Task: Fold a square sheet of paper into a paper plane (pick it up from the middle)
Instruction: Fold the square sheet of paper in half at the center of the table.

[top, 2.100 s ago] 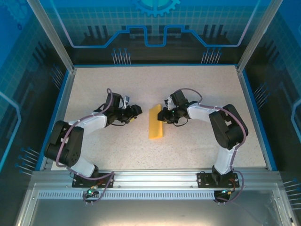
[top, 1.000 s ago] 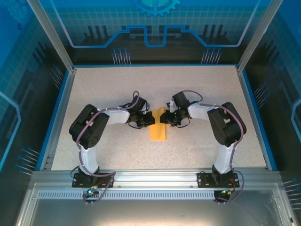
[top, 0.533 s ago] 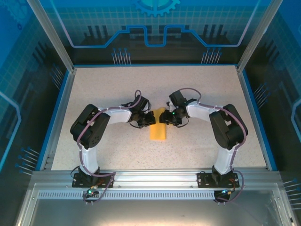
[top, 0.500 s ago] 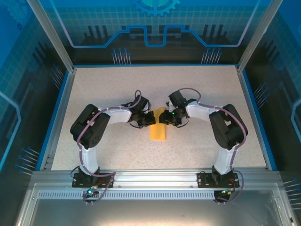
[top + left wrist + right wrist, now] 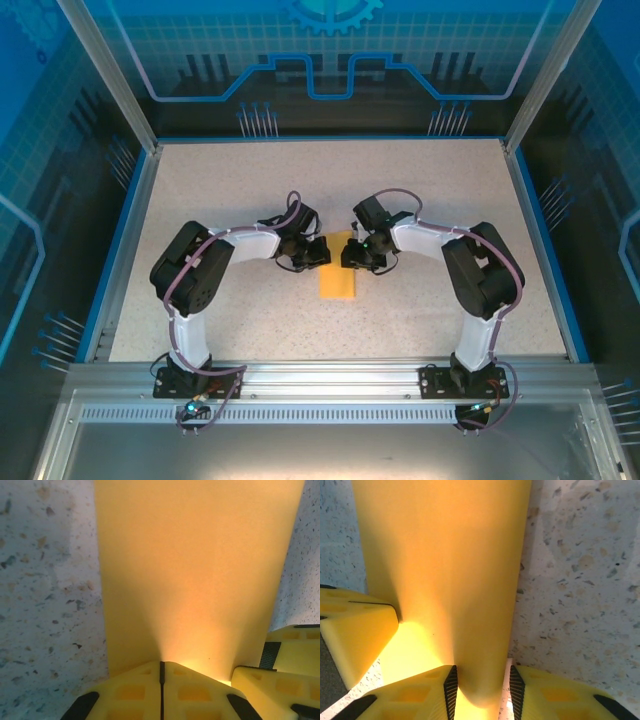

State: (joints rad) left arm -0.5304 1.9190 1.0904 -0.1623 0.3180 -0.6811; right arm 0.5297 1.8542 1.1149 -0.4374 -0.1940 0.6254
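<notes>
Paper (image 5: 338, 280) runs near-to-far; closed left end effector (image 5: 161, 672) presses its far end, right end effector (image 5: 481, 685) straddles it, grip unclear

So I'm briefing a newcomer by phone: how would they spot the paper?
Find the speckled table inside the blue booth, then its middle, where the left arm and right arm meet. Between them lies the paper: a flat, narrow orange-yellow strip, unlike the black-and-white arms.
</notes>
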